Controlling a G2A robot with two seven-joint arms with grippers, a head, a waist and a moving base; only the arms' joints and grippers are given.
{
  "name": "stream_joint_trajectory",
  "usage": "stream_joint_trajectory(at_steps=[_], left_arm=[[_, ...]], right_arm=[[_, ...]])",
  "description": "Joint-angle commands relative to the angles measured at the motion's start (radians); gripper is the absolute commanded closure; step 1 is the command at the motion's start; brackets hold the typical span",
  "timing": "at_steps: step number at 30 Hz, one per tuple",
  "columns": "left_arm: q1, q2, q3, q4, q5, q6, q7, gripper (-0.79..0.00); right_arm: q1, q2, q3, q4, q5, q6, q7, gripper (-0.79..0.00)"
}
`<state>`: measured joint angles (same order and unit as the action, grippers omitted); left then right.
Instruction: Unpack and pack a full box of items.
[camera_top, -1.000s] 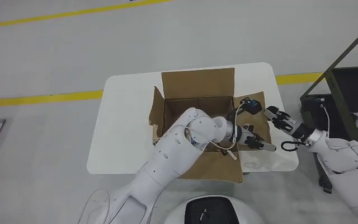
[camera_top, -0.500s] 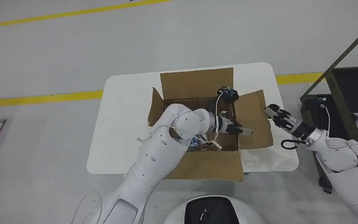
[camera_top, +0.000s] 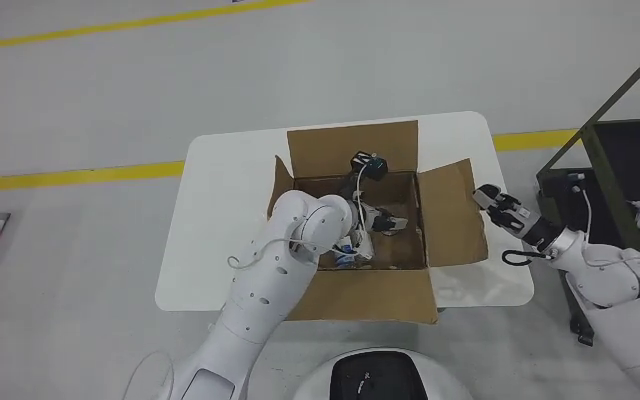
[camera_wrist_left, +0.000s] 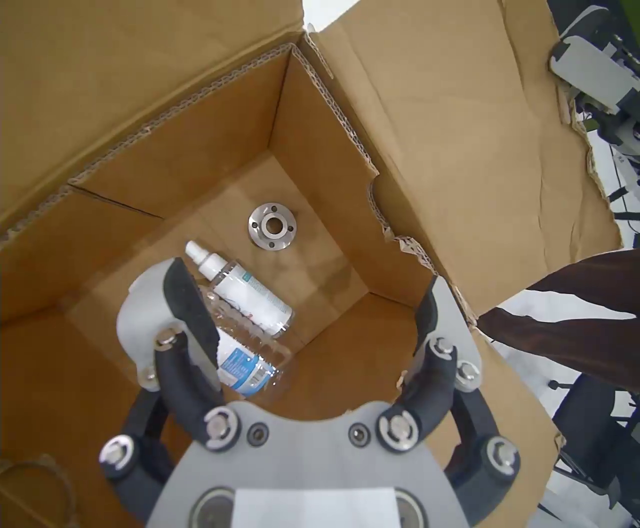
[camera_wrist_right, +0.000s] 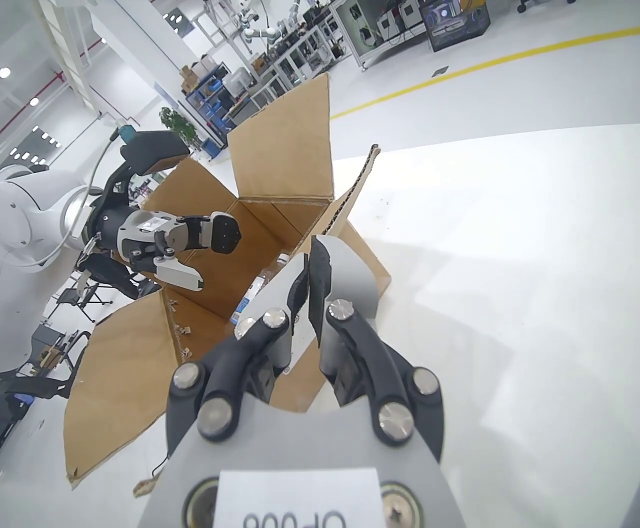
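- An open cardboard box (camera_top: 350, 150) sits in the middle of a white table (camera_top: 220, 230), its four flaps folded outward.
- The left gripper (camera_top: 388, 220) hangs over the box opening, above the box's floor. Its fingers (camera_wrist_left: 187, 305) are spread wide and hold nothing.
- On the box floor, a white spray bottle (camera_wrist_left: 245, 292) lies on its side.
- A clear plastic bottle (camera_wrist_left: 245, 365) with a blue label lies right against the spray bottle.
- A round metal flange (camera_wrist_left: 272, 226) lies flat, just beyond the spray bottle's nozzle.
- The right gripper (camera_top: 492, 198) hovers over the table at the outer edge of the box's right flap. Its fingers (camera_wrist_right: 320, 272) are pressed together, holding nothing.
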<state>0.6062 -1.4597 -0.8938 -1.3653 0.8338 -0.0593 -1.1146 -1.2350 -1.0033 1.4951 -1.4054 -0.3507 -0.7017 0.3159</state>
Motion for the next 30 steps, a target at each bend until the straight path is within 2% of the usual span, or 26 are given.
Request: stream_joint_trajectory(at_steps=[1,3,6,11,20,30], left_arm=[[0.0,0.0,0.0,0.0,0.0,0.0,0.0,-0.785],[0.0,0.0,0.0,0.0,0.0,0.0,0.0,-0.785],[0.0,0.0,0.0,0.0,0.0,0.0,0.0,-0.785],[0.014,0.003,-0.001,-0.005,0.023,0.008,0.02,-0.785],[-0.008,-0.005,0.072,0.017,0.235,0.177,-0.099,-0.785],[-0.039,-0.028,0.128,0.07,0.36,0.287,-0.188,-0.785]], right_arm=[[-0.006,0.0,0.005,-0.008,-0.006,0.001,-0.006,-0.2],[-0.013,0.001,0.011,-0.018,-0.01,-0.001,-0.017,-0.256],[-0.032,0.002,0.026,-0.039,-0.026,-0.012,-0.037,-0.252],[-0.078,0.006,0.072,-0.097,-0.054,-0.023,-0.079,-0.302],[-0.182,0.014,0.167,-0.213,-0.108,-0.029,-0.13,-0.332],[-0.221,0.012,0.185,-0.264,-0.159,-0.014,-0.147,-0.329]])
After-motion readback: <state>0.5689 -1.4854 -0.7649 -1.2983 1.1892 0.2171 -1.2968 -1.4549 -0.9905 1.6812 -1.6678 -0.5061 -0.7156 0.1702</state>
